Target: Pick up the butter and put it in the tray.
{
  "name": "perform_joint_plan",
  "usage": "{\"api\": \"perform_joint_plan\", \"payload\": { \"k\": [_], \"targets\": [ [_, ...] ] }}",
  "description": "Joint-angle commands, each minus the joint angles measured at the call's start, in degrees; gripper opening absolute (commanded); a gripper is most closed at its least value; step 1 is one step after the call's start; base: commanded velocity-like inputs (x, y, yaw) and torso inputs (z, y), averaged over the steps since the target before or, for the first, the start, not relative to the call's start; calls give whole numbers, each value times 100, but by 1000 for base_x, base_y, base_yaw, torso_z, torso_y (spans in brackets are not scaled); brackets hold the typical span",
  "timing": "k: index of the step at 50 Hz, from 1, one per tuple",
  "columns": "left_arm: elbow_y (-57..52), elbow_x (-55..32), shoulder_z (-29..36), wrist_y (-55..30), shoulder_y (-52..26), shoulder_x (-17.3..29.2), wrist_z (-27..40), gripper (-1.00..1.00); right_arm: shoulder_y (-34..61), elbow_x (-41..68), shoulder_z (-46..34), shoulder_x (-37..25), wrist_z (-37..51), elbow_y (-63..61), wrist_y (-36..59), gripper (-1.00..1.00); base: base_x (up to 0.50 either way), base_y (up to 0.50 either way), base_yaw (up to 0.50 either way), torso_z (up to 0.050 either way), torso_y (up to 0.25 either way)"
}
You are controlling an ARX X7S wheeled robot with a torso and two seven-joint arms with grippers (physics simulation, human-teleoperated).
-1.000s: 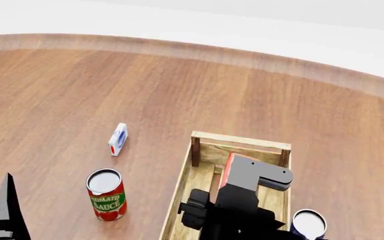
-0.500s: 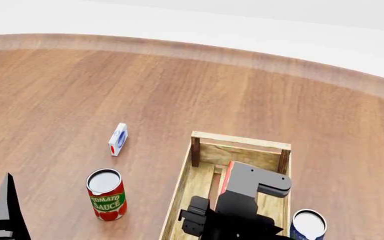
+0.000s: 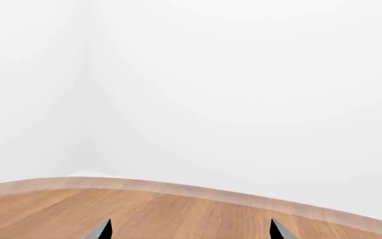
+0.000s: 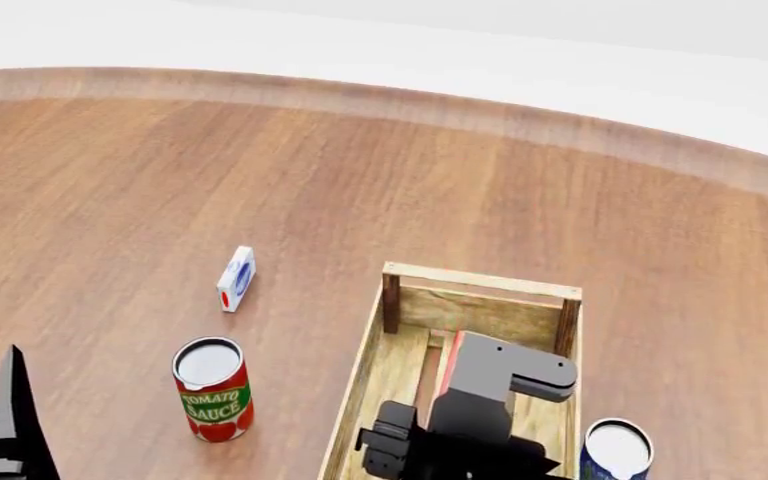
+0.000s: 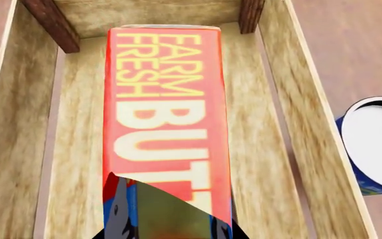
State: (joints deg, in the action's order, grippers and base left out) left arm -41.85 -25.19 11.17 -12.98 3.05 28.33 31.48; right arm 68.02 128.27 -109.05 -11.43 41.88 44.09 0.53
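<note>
The butter [image 5: 167,109], a red carton with yellow "FARM FRESH" lettering, lies lengthwise inside the tray [image 5: 308,144], its far end close to the end wall. My right gripper [image 5: 167,226] is shut on the carton's near end. In the head view only a red sliver of the butter [image 4: 452,360] shows beside the right gripper [image 4: 491,372], low between the pale wooden walls of the tray [image 4: 480,280]. The left gripper [image 3: 189,231] stands open over bare table with nothing between its tips. Its dark tip [image 4: 8,420] shows at the table's near left.
A tomato sauce can [image 4: 212,390] stands left of the tray, with a small white box [image 4: 236,279] beyond it. A blue can with a white top [image 4: 616,450] stands just outside the tray's right wall, also in the right wrist view [image 5: 375,144]. The table's rounded far edge [image 4: 357,95] meets white floor.
The right gripper has sunk lower into the tray with the butter and drawn slightly back toward me. The left arm and the other things have stayed put.
</note>
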Motion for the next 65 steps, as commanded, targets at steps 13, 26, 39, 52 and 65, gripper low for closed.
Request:
{"api": "perform_joint_plan", "payload": {
  "k": [13,26,39,52,65],
  "targets": [
    [-11,-59,-20,-7,-26,30,30,100,-81,-413,17,267,-285,574,182,-100,0,0,0,1,1],
    [2,-79,-21,16,-31,39,33,100,-96,-436,54,250,-278,552,169,-100,0,0,1,0,0],
    [-27,-99,-20,21,-16,56,52,100,-87,-424,117,217,-369,529,224,100,1,0,0,0,0],
    [-36,-101,-6,27,-15,67,67,100,-24,-470,156,116,-284,321,191,100,0,0,0,0,0],
    [-89,-134,-10,2,-27,87,99,100,167,-649,207,-302,74,-722,-21,100,0,0,0,0,0]
  ]
}}
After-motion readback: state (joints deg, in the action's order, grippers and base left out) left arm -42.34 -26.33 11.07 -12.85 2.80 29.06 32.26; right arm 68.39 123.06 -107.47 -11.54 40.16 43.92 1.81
